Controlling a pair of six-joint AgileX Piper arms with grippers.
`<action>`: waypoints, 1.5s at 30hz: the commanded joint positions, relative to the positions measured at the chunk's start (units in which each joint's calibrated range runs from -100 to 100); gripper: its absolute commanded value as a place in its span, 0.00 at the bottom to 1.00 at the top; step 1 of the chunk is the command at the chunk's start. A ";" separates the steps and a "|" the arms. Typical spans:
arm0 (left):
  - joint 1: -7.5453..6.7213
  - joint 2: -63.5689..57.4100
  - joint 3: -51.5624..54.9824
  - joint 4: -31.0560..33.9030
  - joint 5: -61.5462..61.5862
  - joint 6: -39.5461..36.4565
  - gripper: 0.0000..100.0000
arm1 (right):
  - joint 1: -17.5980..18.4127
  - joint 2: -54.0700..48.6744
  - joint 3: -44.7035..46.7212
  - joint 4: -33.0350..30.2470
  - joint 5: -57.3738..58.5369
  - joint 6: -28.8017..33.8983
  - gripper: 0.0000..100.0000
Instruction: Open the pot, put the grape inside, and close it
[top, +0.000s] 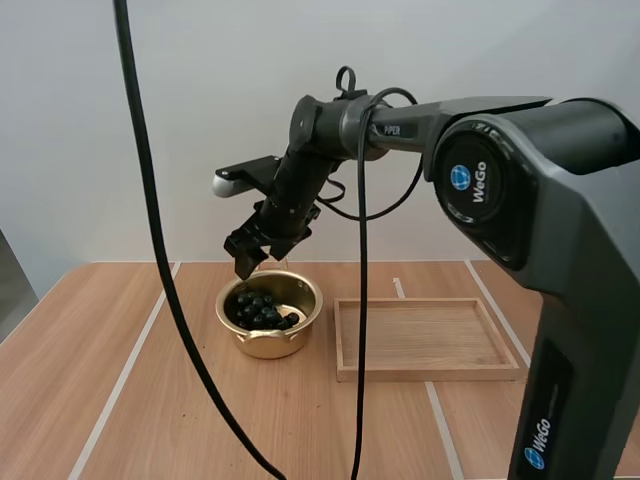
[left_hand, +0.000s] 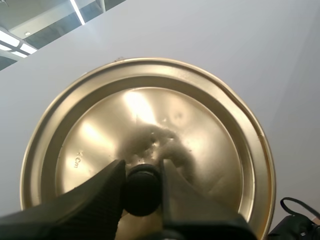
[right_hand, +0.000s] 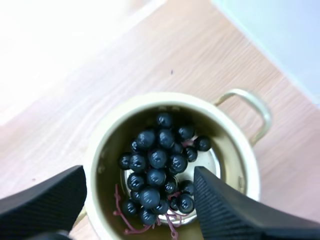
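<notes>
**Grapes in the pot, lid held ready for closing**

The pot (top: 270, 345) is set on the table (top: 100, 380) toward its far edge, roughly midway between the left and right edges. A wooden tray (top: 420, 335) is placed just beside it on the right-edge side, not touching it. The bunch of grapes (right_hand: 157, 160) is seen lying inside the pot, on its bottom. The grapes are dark, almost black, glossy and round, piled together, with thin reddish stems showing among them near the wall. The pot is of brass-coloured metal with a loop handle at its side, and its mouth is uncovered.

The right gripper (top: 248, 262) is hung directly over the open pot, pointed down, its fingers spread wide with nothing between them. This position is judged to suit a drop straight down, well inside the rim.

The lid (left_hand: 150, 120), a shiny brass-coloured disc with a raised rim, is held by the left gripper (left_hand: 142, 167). Its fingers are closed narrowly on the black knob (left_hand: 142, 195) at the lid's centre. The knob is judged to be chosen for a firm, centred hold, and the lid to be held away so that the pot's mouth is left free. The placing step is judged done. Only closing is left, once the right gripper is cleared.
</notes>
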 joint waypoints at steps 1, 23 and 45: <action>-0.10 0.27 -0.20 -0.18 0.61 -0.85 0.00 | 0.06 -4.67 -0.03 -4.35 -0.50 2.26 1.00; -0.10 1.02 -0.20 -0.06 8.54 -5.84 0.00 | -9.92 -27.35 1.42 -22.49 -1.41 16.06 0.00; -0.10 3.77 40.03 -3.42 -14.04 -5.84 0.00 | -19.83 -43.54 23.28 -14.75 -29.31 16.15 0.00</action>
